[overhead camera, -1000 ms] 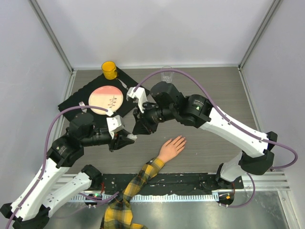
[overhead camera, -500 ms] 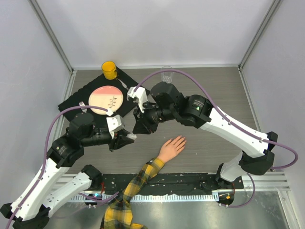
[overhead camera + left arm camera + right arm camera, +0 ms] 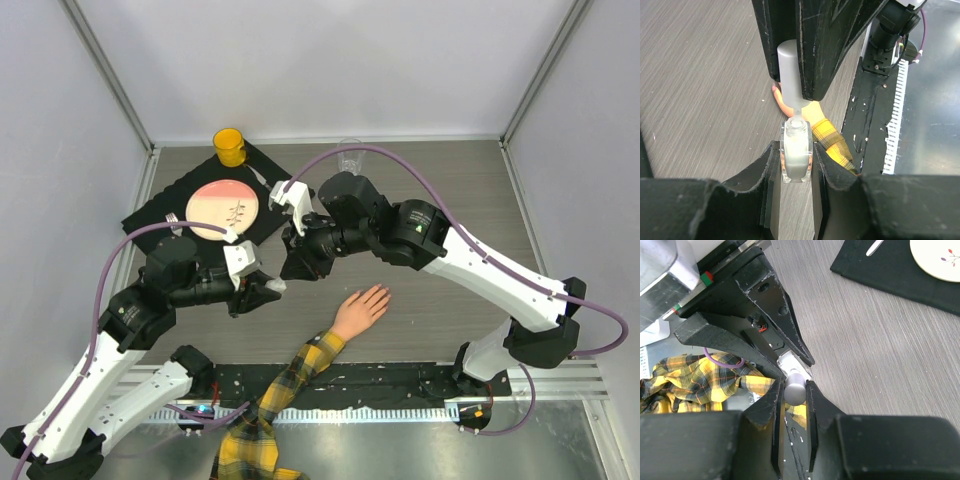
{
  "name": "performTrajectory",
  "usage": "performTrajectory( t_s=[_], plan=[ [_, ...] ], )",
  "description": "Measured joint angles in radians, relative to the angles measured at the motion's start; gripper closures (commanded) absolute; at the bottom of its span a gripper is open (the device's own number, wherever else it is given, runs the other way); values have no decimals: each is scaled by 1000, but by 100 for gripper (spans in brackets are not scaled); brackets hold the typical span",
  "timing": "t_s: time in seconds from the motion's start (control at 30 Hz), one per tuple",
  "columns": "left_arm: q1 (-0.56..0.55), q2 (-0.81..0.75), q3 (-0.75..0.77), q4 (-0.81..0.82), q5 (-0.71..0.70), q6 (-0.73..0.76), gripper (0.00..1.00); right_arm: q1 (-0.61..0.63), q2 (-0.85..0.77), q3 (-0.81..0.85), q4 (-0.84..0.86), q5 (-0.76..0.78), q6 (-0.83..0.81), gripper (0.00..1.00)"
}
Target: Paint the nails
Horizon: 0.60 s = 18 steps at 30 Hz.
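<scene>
The peach mannequin hand (image 3: 362,308) lies palm down on the table, fingers pointing up and right, on an arm in a yellow-black plaid sleeve (image 3: 290,375). Its nails are too small to make out. My left gripper (image 3: 272,290) is shut on a small clear bottle (image 3: 796,152), held upright to the left of the hand. My right gripper (image 3: 290,268) is shut on the bottle's white cap (image 3: 788,70), directly above the bottle. The cap's thin stem (image 3: 796,114) still reaches into the bottle neck. In the right wrist view the cap (image 3: 795,389) sits between the jaws with the bottle (image 3: 791,363) beyond it.
A black mat (image 3: 160,215) at the back left carries a pink plate (image 3: 222,210) and cutlery. A yellow cup (image 3: 229,147) and a clear glass (image 3: 349,155) stand near the back wall. A black rail (image 3: 400,380) runs along the near edge.
</scene>
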Motion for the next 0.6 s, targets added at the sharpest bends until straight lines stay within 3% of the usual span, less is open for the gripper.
performTrajectory(
  t_s=[0.6],
  plan=[
    [0, 0, 0, 0, -2, 0, 100, 0, 0, -1, 4, 9, 1, 99]
  ],
)
